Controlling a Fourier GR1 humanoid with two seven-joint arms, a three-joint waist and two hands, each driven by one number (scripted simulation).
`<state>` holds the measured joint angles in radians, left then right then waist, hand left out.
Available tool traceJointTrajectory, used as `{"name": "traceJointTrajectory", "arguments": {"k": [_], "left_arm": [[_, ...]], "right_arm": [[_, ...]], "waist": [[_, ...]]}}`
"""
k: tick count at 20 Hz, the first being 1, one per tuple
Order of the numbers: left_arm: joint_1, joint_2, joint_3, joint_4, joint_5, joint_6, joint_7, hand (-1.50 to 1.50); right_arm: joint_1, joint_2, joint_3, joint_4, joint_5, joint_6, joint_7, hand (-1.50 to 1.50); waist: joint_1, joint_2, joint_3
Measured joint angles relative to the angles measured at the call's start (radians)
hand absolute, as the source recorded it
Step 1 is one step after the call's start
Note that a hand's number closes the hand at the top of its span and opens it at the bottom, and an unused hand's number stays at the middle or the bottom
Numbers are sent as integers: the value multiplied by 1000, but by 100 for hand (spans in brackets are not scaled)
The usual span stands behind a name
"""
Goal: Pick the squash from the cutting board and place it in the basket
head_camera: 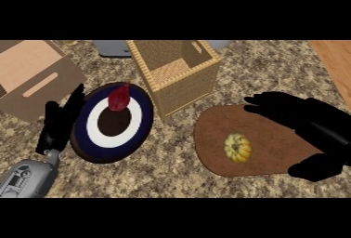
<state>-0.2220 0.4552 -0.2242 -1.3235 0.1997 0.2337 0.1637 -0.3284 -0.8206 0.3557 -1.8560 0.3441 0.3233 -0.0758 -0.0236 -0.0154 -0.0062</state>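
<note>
The left hand is held open and upright at the view's left above its grey forearm, while the right hand is spread wide at the right, fingers extended and thumb set apart.

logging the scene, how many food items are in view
2: the squash on the board, right of centre; a red item on the plate, left. The basket may hide more.

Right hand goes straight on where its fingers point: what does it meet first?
Probably the basket wall, though the right hand may pass above it. The squash lies off that line, nearer the thumb.
</note>
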Motion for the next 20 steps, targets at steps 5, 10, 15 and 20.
{"name": "traceJointTrajectory", "arguments": {"k": [5,10,15,20], "left_arm": [[-12,-2,5,-13,-9,1,17,0],[9,-10,10,-49,-28,-9,31,0],[-3,-41,32,-34,-56,-32,26,0],[2,-60,56,-14,-81,-55,10,0]], "right_arm": [[-27,-122,-21,-122,-129,254,155,-150],[-26,-124,-62,-234,-264,395,346,-150],[-27,-39,-97,-265,-277,444,454,-150],[2,37,-128,-243,-161,434,412,-150]], "waist": [[4,5,2],[15,10,4],[21,13,5],[23,15,6]]}}
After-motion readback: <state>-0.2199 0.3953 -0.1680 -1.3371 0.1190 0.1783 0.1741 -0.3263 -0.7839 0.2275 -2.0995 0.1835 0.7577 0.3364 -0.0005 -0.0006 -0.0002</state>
